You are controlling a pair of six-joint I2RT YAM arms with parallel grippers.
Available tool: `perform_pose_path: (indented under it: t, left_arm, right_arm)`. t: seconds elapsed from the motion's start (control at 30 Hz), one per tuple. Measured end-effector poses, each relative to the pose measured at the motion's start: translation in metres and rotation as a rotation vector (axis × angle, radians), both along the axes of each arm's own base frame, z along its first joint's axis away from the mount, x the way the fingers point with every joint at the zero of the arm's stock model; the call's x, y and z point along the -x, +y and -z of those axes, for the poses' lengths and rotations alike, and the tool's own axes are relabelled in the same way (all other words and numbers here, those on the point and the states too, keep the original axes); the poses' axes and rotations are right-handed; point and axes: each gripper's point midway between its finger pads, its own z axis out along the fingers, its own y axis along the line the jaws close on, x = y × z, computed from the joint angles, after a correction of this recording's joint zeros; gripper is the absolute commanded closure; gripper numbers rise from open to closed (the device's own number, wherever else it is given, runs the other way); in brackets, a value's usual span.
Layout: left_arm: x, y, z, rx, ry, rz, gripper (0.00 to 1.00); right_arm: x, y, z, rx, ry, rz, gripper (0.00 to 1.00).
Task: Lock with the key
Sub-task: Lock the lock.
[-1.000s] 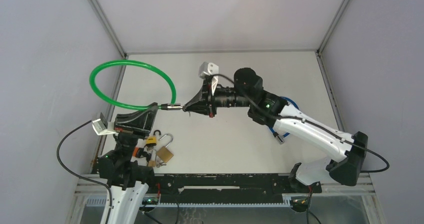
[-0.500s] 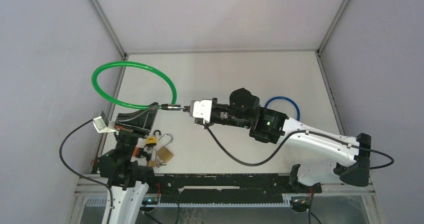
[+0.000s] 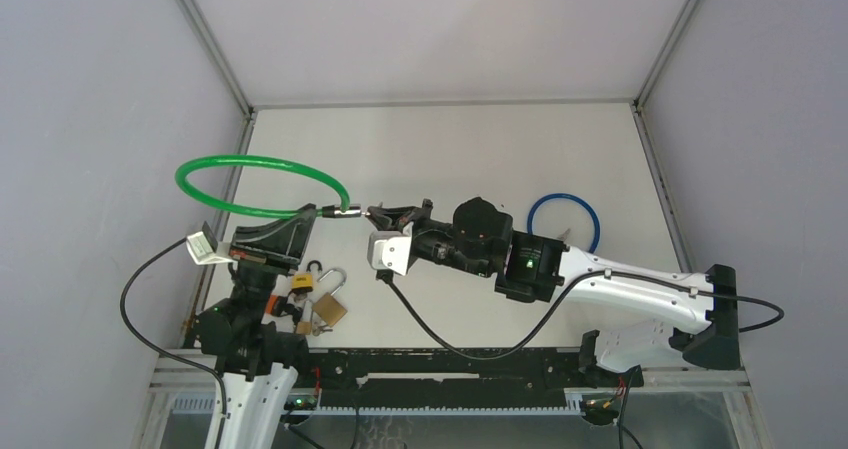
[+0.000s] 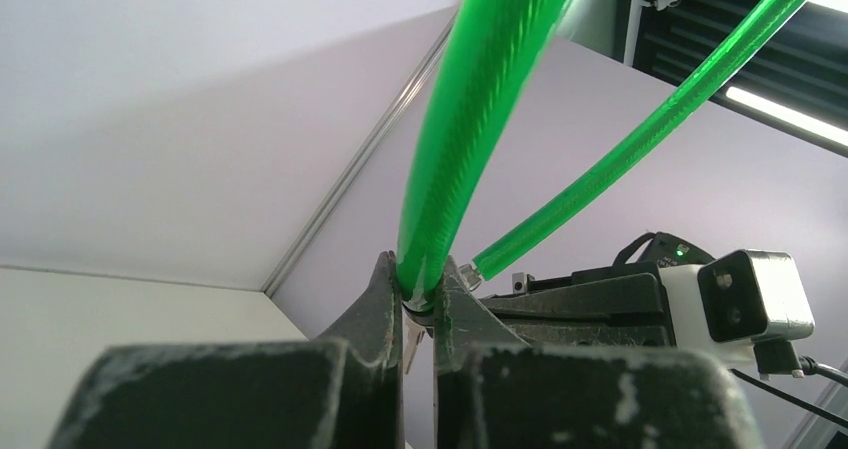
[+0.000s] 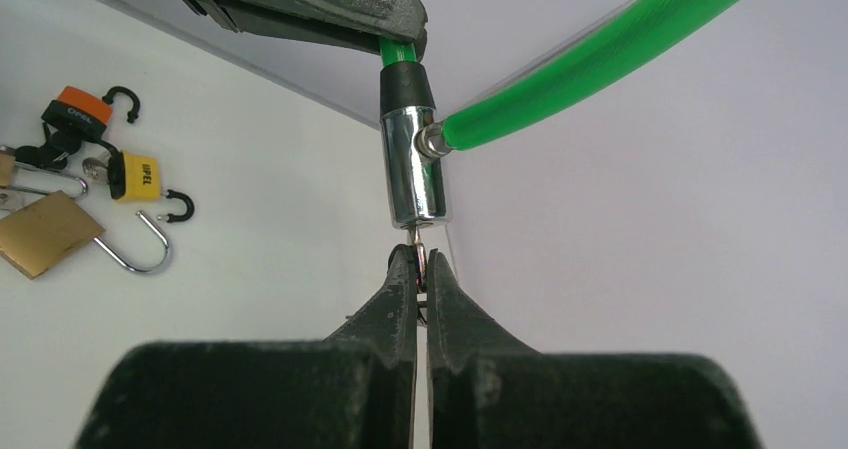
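The key (image 5: 420,241) is sitting in the end of the lock barrel (image 5: 413,169), raised above the table (image 3: 450,139), and my right gripper (image 5: 420,267) is pinching it, jaws almost closed. My left gripper (image 4: 418,291) is clamping the green cable (image 4: 470,99) beside the barrel. I'm judging the key to be fully in, with the locking turn under way.

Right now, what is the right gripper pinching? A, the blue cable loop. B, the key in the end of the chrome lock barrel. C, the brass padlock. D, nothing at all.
B: in the right wrist view the right gripper is shut on the key, whose tip sits in the end of the chrome lock barrel of the green cable lock.
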Motion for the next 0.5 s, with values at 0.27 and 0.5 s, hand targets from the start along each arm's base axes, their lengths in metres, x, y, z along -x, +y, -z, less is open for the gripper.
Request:
perform_pose_path:
  t: [0.27, 0.5]
  left_arm:
    - [-0.004, -0.001, 0.008, -0.007, 0.024, 0.001, 1.00]
    - [-0.018, -0.002, 0.029, -0.016, 0.106, 0.000, 1.00]
  right_arm:
    - [0.001, -0.001, -0.003, 0.015, -0.049, 0.010, 0.11]
    - [0.005, -0.006, -0.005, 0.001, -0.017, 0.013, 0.01]
